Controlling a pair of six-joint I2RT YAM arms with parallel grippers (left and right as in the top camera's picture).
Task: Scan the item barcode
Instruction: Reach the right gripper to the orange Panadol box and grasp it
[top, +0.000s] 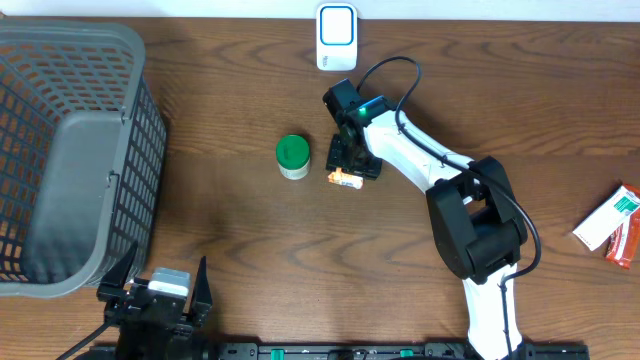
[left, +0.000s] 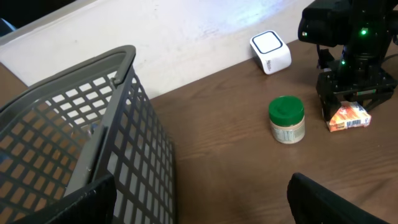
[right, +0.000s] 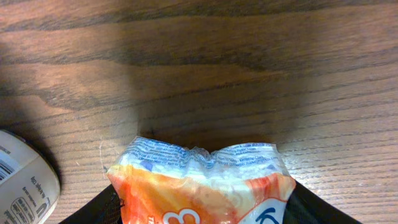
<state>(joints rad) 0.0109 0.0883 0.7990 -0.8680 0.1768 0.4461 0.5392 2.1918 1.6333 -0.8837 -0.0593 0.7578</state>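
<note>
The right gripper (top: 352, 160) has its jaws around the orange packet (top: 345, 180) beside the green-lidded jar (top: 292, 157) (pinching or not, one cannot tell); the left gripper (top: 163, 275) rests wide open; the soft wrapper may slip or crumple, hiding its barcode from the scanner (top: 336, 37).

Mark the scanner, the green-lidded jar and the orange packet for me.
scanner (top: 337, 30), overhead view, centre of its white face.
green-lidded jar (top: 292, 150), overhead view, middle of the lid.
orange packet (left: 349, 118), left wrist view, its printed front.
</note>
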